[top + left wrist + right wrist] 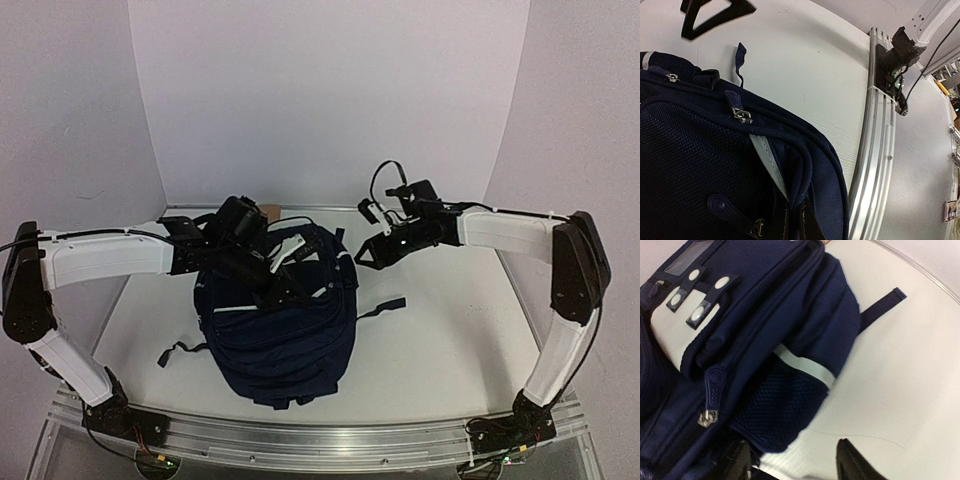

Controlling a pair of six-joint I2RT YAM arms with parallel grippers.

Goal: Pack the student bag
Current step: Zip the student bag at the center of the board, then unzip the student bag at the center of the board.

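Note:
The student bag is a navy backpack lying in the middle of the table, straps trailing left and right. My left gripper is down on its upper part. In the left wrist view its dark fingers pinch a fold of the bag's navy fabric by a grey-white strip. My right gripper hangs open at the bag's upper right edge. In the right wrist view its fingers stand wide apart just off the bag's mesh side pocket, holding nothing. It also shows in the left wrist view.
A small brown object lies behind the bag near the back wall. White walls enclose the table on three sides. An aluminium rail runs along the near edge. A loose strap lies on the table to the bag's right.

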